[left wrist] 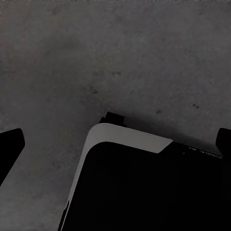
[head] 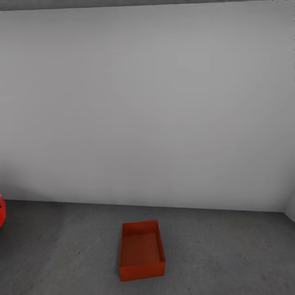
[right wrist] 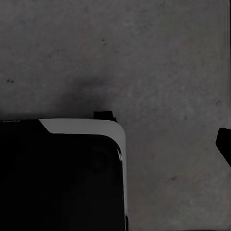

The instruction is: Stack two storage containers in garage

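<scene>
One storage container (head: 141, 250) sits on the floor (head: 229, 254) of the garage, ahead of the robot and a little way out from the pale grey wall (head: 147, 102). It is an orange-red, open-topped box with low straight walls, resting flat with one short end toward the camera, and its inside is empty. At the far left edge of the head view a sliver of something red (head: 1, 211) pokes in at floor level; too little shows to say what it is.

Both arms hang low with their wrist cameras looking down at the concrete. In the left wrist view the left tool (left wrist: 118, 144) shows as two dark fingertips at opposite edges of the picture, spread wide with nothing between them but bare floor and the black, white-edged robot base (left wrist: 144, 183) beneath. In the right wrist view only one dark fingertip (right wrist: 224, 142) of the right tool appears at the picture's edge, so I cannot tell how far that tool is spread; nothing is seen in its grip, and the same black base with a white rim (right wrist: 62, 178) lies below it.

Neither wrist view takes in the container, so it lies apart from both tools, untouched.
</scene>
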Controlling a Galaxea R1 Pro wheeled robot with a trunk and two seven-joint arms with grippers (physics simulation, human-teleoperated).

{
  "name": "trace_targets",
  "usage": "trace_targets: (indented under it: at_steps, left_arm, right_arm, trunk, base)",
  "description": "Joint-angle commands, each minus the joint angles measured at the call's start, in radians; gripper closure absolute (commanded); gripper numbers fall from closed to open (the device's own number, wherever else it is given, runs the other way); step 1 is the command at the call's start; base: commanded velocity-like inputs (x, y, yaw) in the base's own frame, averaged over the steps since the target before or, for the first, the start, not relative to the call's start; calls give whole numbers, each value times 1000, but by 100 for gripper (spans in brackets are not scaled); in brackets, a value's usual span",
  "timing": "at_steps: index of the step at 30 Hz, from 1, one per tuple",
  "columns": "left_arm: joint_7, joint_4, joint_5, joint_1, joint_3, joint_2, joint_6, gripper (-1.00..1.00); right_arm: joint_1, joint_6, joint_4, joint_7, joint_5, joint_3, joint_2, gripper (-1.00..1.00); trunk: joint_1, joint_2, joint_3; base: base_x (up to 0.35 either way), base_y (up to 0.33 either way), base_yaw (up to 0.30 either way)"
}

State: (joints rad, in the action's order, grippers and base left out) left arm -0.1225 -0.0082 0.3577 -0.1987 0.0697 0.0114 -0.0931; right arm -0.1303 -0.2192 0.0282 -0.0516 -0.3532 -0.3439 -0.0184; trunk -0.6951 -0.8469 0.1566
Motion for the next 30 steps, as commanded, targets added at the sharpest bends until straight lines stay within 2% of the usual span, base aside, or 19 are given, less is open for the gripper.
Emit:
trace_targets:
  at_steps: [1, 14, 21, 26, 30]
  left_arm:
    - [-4, 1, 8, -1, 7, -1, -3, -100]
    - [-5, 2, 10, -1, 5, -2, -3, -100]
    - [-5, 1, 10, -1, 5, -2, -4, -100]
    - [-5, 1, 9, -1, 5, -1, -4, -100]
    - [-5, 1, 9, -1, 5, -1, -4, -100]
  right_arm:
    - [-1, -5, 3, -1, -10, -9, -1, -100]
    - [-2, -8, 2, 3, -10, -18, -3, -100]
    - [-1, -9, 2, 0, 53, -18, -2, -100]
    - [-2, -9, 2, -7, 64, -17, 1, -100]
    - [-2, -9, 2, -8, 62, -16, 1, -100]
  trunk:
    - [0, -1, 0]
    - [0, -1, -2]
    - [0, -1, -2]
    - [0, -1, -2]
    - [0, -1, -2]
  base:
    - [0, 0, 0]
    - [0, 0, 0]
    - [0, 0, 0]
    - [0, 0, -25]
    - [0, 0, -203]
